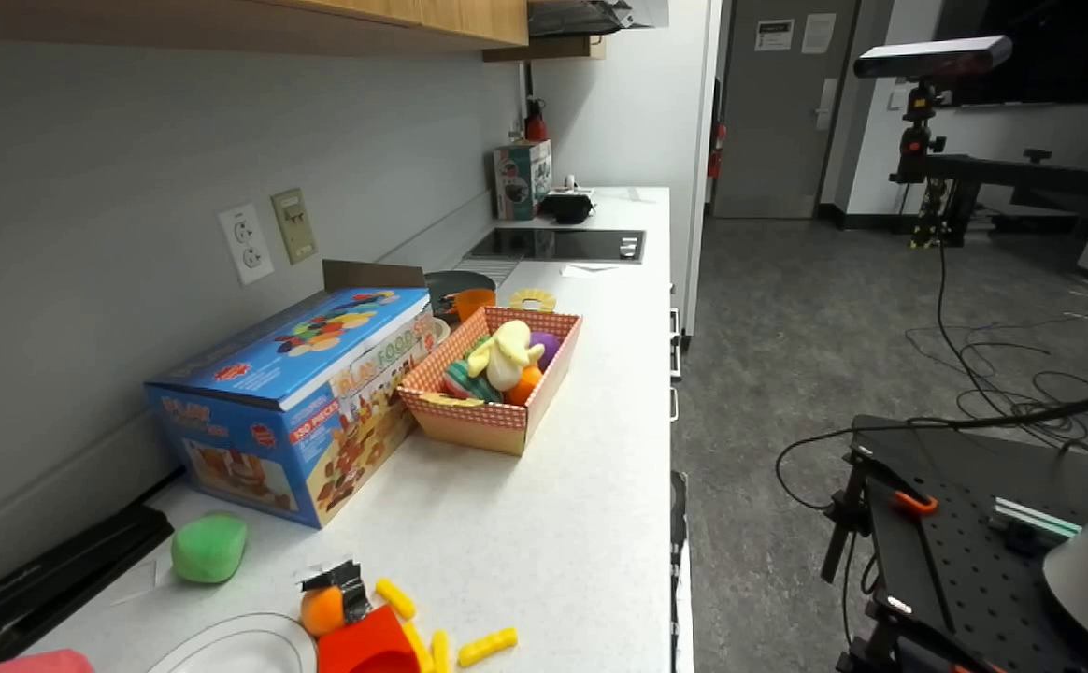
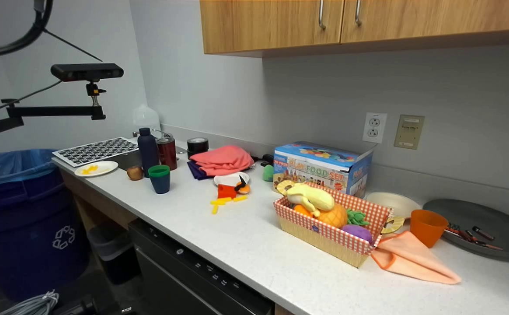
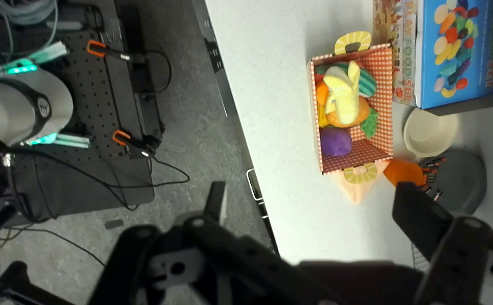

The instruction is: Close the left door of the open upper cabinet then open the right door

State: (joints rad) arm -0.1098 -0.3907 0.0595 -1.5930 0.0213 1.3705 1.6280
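Note:
The light tan upper cabinet (image 1: 170, 23) enters both exterior views only by its lower part. Its left door (image 2: 267, 26) and right door (image 2: 438, 19) look flush with the cabinet along their lower edges, with their tops cut off by the picture. Metal handles hang on either side of the seam: the left handle (image 2: 321, 15) and the right handle (image 2: 358, 12). In the wrist view my gripper (image 3: 314, 201) is open above the countertop, its fingers wide apart and nothing between them. The cabinet lies outside that view. I cannot make out the gripper in the exterior views.
A gingham basket of toy food (image 2: 320, 236) and a blue play-food box (image 1: 245, 393) stand on the white countertop (image 1: 591, 449). Near them are an orange cup (image 2: 428, 227) and a dark plate (image 2: 495, 227). Camera stands (image 1: 918, 121) rise beside the counter. Cables hang by the robot base.

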